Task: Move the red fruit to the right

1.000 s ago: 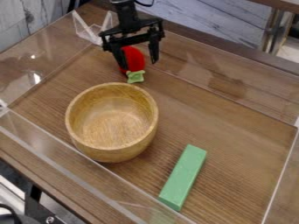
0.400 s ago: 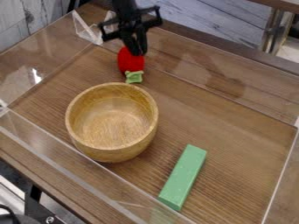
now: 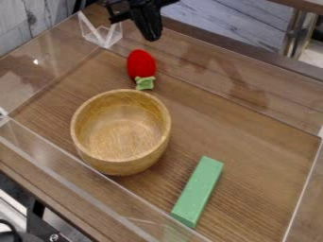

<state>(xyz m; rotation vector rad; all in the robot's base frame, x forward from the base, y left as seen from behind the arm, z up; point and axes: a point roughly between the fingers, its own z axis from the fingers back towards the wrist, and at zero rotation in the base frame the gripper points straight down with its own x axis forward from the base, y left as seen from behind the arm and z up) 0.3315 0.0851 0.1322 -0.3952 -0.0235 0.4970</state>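
Observation:
The red fruit [image 3: 140,63], a small strawberry-shaped toy with its light green cap pointing toward the bowl, lies on the wooden table at the back left. My gripper [image 3: 153,34] hangs above and slightly behind it, clear of the fruit. The black fingers are pressed together and nothing shows between them.
A round wooden bowl [image 3: 119,94] stands in front of the fruit. A flat green block [image 3: 198,190] lies near the front right. Clear plastic walls [image 3: 38,57] ring the table surface. Bare wood stretches to the right of the fruit.
The gripper straddled the fruit with open fingers, then shut and rose away. The fruit stayed on the table in about the same spot.

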